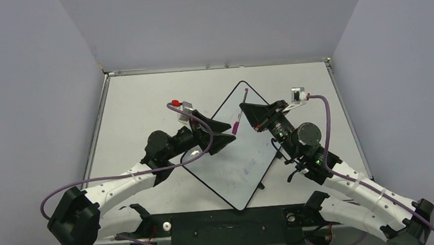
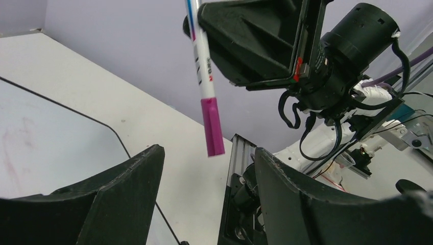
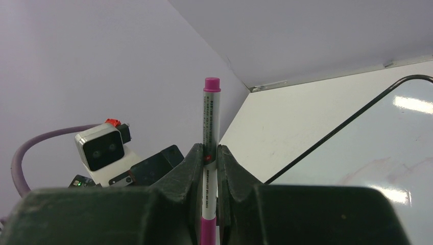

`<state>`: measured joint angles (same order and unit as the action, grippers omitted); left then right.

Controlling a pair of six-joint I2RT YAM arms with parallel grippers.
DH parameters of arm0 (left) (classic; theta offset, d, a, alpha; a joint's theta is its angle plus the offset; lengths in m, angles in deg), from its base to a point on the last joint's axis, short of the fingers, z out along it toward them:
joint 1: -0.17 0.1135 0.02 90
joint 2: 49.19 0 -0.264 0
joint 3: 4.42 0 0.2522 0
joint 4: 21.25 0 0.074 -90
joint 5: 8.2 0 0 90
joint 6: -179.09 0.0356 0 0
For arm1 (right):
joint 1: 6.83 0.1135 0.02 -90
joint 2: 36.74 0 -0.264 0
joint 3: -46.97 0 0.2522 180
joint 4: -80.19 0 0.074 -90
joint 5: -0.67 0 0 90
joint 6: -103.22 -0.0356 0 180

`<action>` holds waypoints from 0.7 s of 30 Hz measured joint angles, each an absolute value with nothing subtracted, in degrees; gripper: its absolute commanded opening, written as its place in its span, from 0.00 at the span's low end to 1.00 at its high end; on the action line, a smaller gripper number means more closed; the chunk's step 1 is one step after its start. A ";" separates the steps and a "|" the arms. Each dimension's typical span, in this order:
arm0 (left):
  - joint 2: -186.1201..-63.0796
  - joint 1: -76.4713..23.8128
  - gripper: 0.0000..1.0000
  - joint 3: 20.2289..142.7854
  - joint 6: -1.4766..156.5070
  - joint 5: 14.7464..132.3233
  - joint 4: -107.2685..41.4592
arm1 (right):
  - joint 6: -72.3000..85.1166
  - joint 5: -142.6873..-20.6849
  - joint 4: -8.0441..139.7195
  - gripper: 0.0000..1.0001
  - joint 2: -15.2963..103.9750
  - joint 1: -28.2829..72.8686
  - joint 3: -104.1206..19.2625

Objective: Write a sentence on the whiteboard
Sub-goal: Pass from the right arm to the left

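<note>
The whiteboard (image 1: 236,176) lies turned like a diamond on the table, also in the left wrist view (image 2: 41,138) and right wrist view (image 3: 388,148). It shows only faint smudges; the sentence is not visible. My right gripper (image 1: 247,113) (image 3: 210,150) is shut on the white barrel of a marker (image 1: 239,116) (image 3: 210,117). The marker's magenta cap (image 2: 213,126) (image 1: 236,127) hangs down from it above the board. My left gripper (image 1: 231,131) (image 2: 209,150) is open, one finger on each side of the cap's tip and just below it, touching nothing.
The left wrist's camera block (image 3: 99,148) shows beyond the marker. Grey walls close the table (image 1: 144,99) on three sides, and the arms' black base plate (image 1: 227,225) runs along the near edge. Purple cables (image 1: 330,120) loop off both wrists.
</note>
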<state>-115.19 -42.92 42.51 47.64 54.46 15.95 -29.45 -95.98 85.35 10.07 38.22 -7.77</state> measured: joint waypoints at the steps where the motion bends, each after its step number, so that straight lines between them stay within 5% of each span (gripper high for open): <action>1: -116.02 -43.23 0.62 43.10 47.75 54.38 16.52 | -29.54 -96.00 85.35 0.00 10.46 38.53 -7.77; 5: -118.27 -44.08 0.51 45.19 48.30 54.11 17.77 | -29.78 -96.22 85.44 0.00 11.29 39.71 -7.77; 12: -120.31 -45.06 0.01 48.28 50.79 54.20 17.39 | -30.39 -96.59 86.29 0.00 11.46 40.91 -7.68; 18: -121.53 -44.80 0.00 48.95 51.91 55.43 15.01 | -29.21 -97.40 86.05 0.01 11.42 40.89 -7.35; 21: -121.53 -44.84 0.00 50.07 53.72 54.84 11.56 | -27.68 -97.51 83.73 0.27 11.40 40.85 -7.98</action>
<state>-121.53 -44.84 50.07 53.72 54.84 11.56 -27.68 -97.51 83.73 11.40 40.85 -7.98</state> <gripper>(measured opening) 0.084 0.096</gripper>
